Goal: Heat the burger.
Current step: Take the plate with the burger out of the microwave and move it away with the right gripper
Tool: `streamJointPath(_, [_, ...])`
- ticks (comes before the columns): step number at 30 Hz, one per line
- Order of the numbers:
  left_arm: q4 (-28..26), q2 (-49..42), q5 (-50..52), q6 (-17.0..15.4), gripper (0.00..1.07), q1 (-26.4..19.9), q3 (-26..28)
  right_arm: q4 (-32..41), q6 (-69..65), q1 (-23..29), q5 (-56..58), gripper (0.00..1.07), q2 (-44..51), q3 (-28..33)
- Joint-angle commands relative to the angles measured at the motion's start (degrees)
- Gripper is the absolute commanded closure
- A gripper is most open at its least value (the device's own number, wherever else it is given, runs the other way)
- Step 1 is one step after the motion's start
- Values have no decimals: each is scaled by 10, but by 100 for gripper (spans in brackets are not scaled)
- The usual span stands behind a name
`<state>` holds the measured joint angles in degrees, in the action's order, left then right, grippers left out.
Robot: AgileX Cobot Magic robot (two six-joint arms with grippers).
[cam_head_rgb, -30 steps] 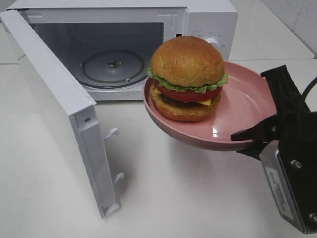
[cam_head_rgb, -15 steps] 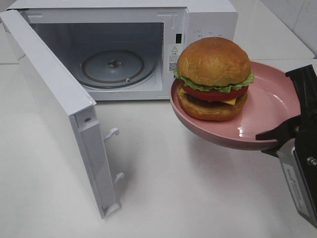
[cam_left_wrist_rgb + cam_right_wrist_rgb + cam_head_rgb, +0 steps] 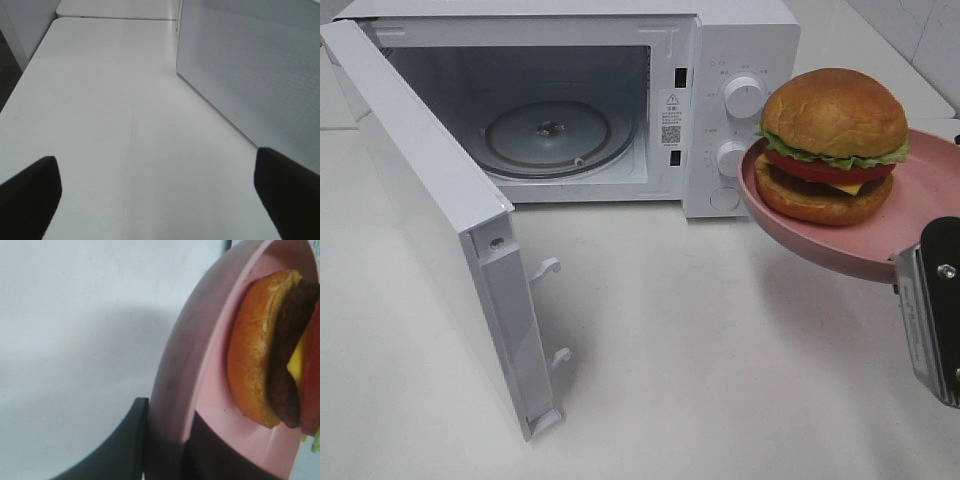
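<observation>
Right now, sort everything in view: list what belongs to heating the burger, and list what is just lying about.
Belongs to the job:
- tall burger with golden-brown bun, lettuce, tomato and patty
- shallow pink plate carrying it
- white microwave, door open, glass turntable bare
- right gripper, clamped on the plate's rim

Just lying about:
- left gripper, open over the white table
- nothing else loose shows

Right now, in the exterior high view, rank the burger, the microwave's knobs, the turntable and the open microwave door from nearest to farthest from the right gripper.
1. burger, on the pink plate that the right gripper clamps by its rim.
2. knobs, on the microwave's panel, just left of the plate.
3. turntable, inside the cavity.
4. open microwave door, swung out at far left.
</observation>
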<state>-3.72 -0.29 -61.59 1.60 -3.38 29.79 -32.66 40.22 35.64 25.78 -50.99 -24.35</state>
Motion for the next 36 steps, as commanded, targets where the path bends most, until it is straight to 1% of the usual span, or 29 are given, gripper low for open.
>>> streamJointPath(1, [-3,-11,3,-1,9,-1,-2,-48,-48,-2,-7,107,10,-5])
streamJointPath(5, [-3,-11,3,-1,9,-1,-2,-85,-130,-2,32,107,10,-5])
streamJointPath(6, [-3,-11,3,-1,9,-1,-2,-85,-130,-2,32,107,10,-5])
streamJointPath(7, [-3,-11,3,-1,9,-1,-2,-99,-163,-2,50,107,10,-5])
streamJointPath(11, [-3,-11,3,-1,9,-1,-2,-120,-209,-2,74,107,10,-5])
streamJointPath(13, [-3,-11,3,-1,9,-1,-2,-150,-265,-2,100,107,10,-5])
streamJointPath(14, [-3,-11,3,-1,9,-1,-2,-150,-265,-2,100,107,10,-5])
streamJointPath(15, [-3,-11,3,-1,9,-1,-2,-170,-303,-2,117,107,10,-5])
streamJointPath(16, [-3,-11,3,-1,9,-1,-2,-170,-303,-2,117,107,10,-5])
streamJointPath(18, [-3,-11,3,-1,9,-1,-2,-199,-377,-2,151,107,7,-5])
streamJointPath(21, [-3,-11,3,-1,9,-1,-2,-208,-396,-2,162,107,3,-5])
streamJointPath(22, [-3,-11,3,-1,9,-1,-2,-220,-434,-2,183,107,-6,-5])
streamJointPath(23, [-3,-11,3,-1,9,-1,-2,-220,-434,-2,183,107,-6,-5])
streamJointPath(25, [-3,-11,3,-1,9,-1,-2,-232,-489,-2,217,107,-29,-5])
streamJointPath(26, [-3,-11,3,-1,9,-1,-2,-232,-489,-2,217,107,-29,-5])
streamJointPath(28, [-3,-11,3,-1,9,-1,-2,-248,-591,-2,244,107,-65,-8])
streamJointPath(29, [-3,-11,3,-1,9,-1,-2,-248,-591,-2,244,107,-65,-8])
streamJointPath(31, [-3,-11,3,-1,9,-1,-2,-263,-677,-2,256,106,-94,-15])
streamJointPath(32, [-3,-11,3,-1,9,-1,-2,-263,-677,-2,256,106,-94,-15])
streamJointPath(34, [-3,-11,3,-1,9,-1,-2,-267,-749,-2,268,106,-127,-24])
streamJointPath(36, [-3,-11,3,-1,9,-1,-2,-268,-767,-2,274,106,-139,-28])
